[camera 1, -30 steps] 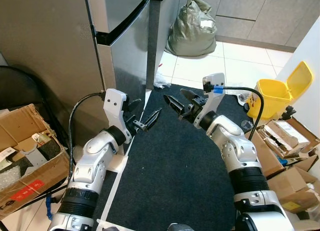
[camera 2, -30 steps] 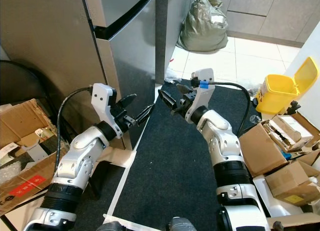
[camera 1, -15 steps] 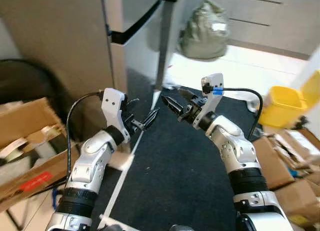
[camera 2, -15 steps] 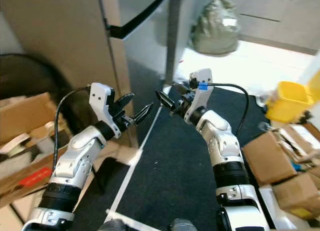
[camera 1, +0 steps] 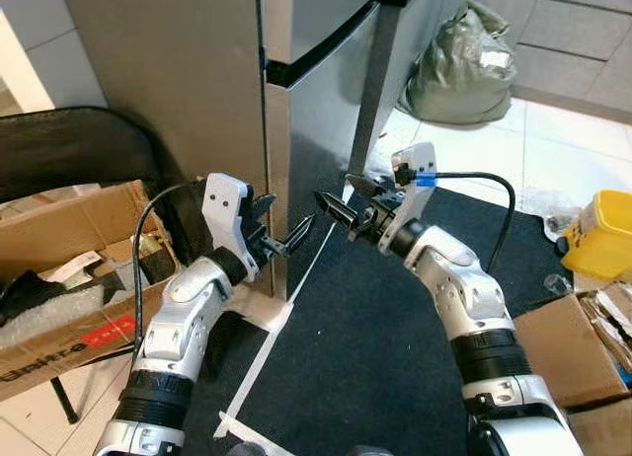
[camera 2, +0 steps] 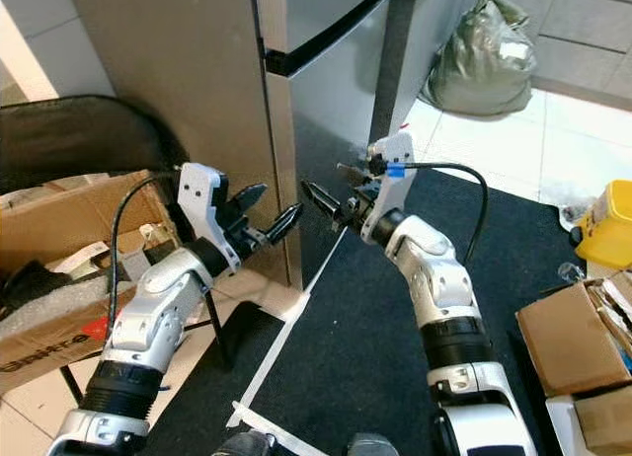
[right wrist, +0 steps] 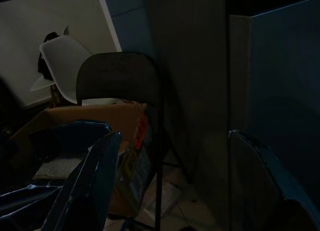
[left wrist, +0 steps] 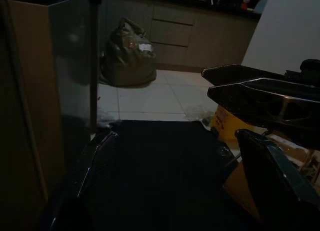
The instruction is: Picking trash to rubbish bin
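Yellow rubbish bin (camera 1: 602, 247) on floor at rug's edge, lid state unclear.

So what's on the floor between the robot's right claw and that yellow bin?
In the left eye view, dark carpet and some clear plastic trash separate the right gripper from the yellow bin.

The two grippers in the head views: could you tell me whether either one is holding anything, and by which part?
Nothing is held. The left gripper and the right gripper are both open and empty, raised above the dark mat beside the fridge.
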{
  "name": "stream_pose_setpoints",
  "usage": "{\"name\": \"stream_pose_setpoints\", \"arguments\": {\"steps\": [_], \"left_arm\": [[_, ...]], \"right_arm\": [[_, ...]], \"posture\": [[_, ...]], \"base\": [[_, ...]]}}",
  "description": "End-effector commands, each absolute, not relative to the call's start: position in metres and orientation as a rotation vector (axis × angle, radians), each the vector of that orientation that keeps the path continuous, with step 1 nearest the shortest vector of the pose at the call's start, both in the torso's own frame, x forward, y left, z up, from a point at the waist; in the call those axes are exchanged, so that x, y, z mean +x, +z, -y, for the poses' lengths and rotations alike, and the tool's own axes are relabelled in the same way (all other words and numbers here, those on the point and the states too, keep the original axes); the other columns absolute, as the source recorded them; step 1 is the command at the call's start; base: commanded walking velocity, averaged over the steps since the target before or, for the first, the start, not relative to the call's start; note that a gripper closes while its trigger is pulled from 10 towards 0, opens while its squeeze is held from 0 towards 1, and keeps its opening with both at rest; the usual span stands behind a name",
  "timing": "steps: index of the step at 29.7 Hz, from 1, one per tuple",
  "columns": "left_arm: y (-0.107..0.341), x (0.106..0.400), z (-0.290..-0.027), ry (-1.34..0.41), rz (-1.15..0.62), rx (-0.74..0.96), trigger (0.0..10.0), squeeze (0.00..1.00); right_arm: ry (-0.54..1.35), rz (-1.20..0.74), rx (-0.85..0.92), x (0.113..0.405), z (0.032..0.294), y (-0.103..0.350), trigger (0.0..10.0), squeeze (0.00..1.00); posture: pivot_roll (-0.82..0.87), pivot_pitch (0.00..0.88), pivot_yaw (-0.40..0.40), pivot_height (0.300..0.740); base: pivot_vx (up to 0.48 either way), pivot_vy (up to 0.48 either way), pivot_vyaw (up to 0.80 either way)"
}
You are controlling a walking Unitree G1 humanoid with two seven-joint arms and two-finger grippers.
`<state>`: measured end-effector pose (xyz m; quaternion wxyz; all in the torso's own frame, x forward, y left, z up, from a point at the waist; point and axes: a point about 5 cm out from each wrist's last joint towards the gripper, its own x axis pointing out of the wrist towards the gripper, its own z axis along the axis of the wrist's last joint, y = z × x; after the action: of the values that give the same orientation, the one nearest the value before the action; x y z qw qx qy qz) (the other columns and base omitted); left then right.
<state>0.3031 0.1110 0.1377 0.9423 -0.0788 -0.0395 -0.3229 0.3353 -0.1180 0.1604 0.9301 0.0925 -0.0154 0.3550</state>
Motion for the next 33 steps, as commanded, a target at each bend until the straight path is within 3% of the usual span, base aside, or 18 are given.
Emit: {"name": "stream_pose_setpoints", "arguments": {"steps": [1, 33], "left_arm": [[0.1346, 0.3034, -0.1105, -0.659, 0.058, -0.158, 10.0, 0.00], [0.1343, 0.3039, -0.1103, -0.656, 0.053, -0.156, 10.0, 0.00]], "right_arm": [[0.732, 0.042, 0.176, 0.3339, 0.1185, 0.1616, 10.0, 0.00], [0.738, 0.038, 0.179, 0.3338, 0.1195, 0.1598, 10.0, 0.00]], "posture": [[-0.03, 0.000, -0.043, 0.740], [-0.03, 0.000, -0.046, 0.740]], "base": [[0.000, 0.000, 0.75], [0.000, 0.000, 0.74]]}}
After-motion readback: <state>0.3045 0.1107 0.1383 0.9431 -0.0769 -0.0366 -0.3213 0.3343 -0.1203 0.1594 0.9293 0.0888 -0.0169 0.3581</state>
